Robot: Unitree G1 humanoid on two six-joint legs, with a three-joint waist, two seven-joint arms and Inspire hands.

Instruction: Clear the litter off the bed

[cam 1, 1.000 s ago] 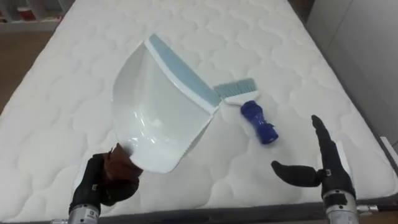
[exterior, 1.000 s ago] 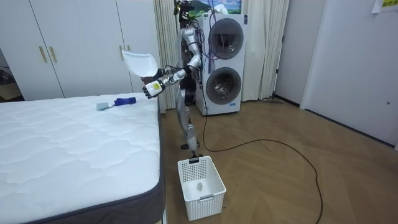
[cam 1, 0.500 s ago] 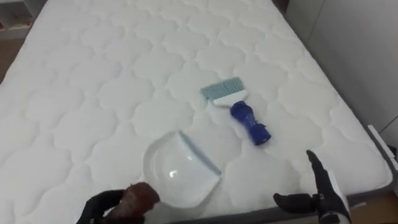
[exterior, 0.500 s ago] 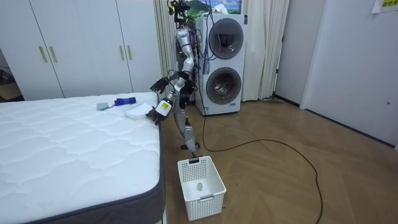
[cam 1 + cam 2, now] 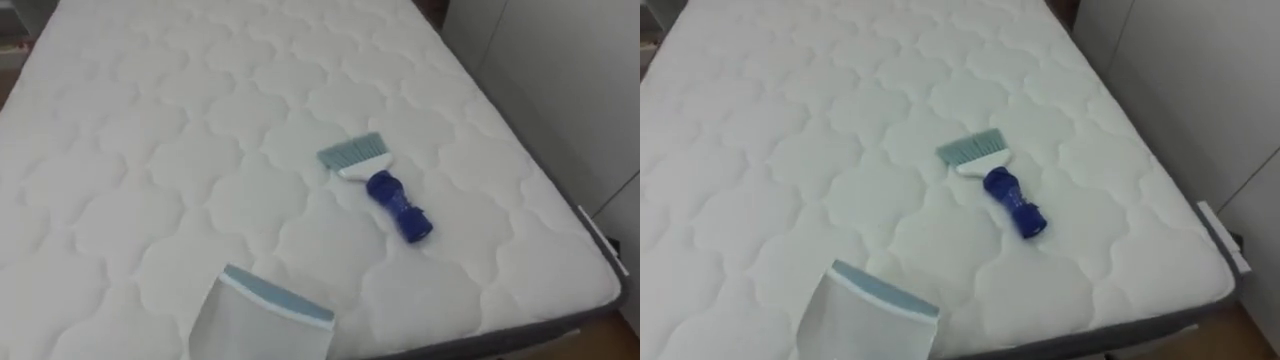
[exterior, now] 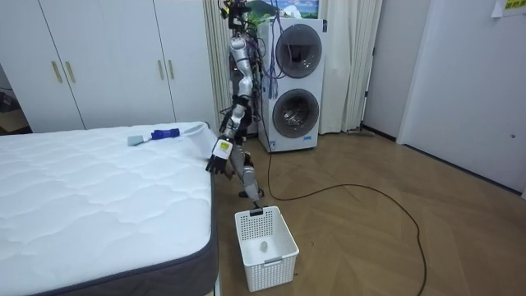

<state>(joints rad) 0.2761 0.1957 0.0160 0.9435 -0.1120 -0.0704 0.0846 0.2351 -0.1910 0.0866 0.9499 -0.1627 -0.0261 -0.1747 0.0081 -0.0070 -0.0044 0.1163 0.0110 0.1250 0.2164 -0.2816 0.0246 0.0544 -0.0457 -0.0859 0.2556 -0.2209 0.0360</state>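
1. A second ago the left robot hand [image 6: 219, 158] held the dustpan [image 5: 262, 325] up in the air over the bed [image 5: 150, 150]. Half a second ago the dustpan was coming down to the mattress. Now it lies flat on the mattress at the near edge, left of centre.
2. In the room view the left arm has dropped from its raised pose. The robot hand now hangs beside the bed's corner, lower than the mattress top.
3. Whether that robot hand is apart or closed, I cannot tell.
4. The brush [image 5: 383, 186] lies on the same part of the mattress as before, right of centre. The eye views have shifted a little, so that shift is the camera's and not the brush's.
5. The brush lies on a slant. Its pale bristles point far and left, and its blue handle points near and right.
6. The dustpan's blue-grey lip faces the far side and runs from far left to near right. Its white body runs off the lower edge of the eye views.
7. The brush is farther in than the dustpan and to its right, and the two are apart.
8. In the room view the brush sits on the mattress on the room view's left of the robot hand, clear of it and higher.
9. The robot stands upright at the bed's corner, in front of the stacked washing machines [image 6: 296, 82].
10. A white basket [image 6: 269, 274] stands on the wooden floor [image 6: 394, 230] beside the bed, well apart from the robot hand.
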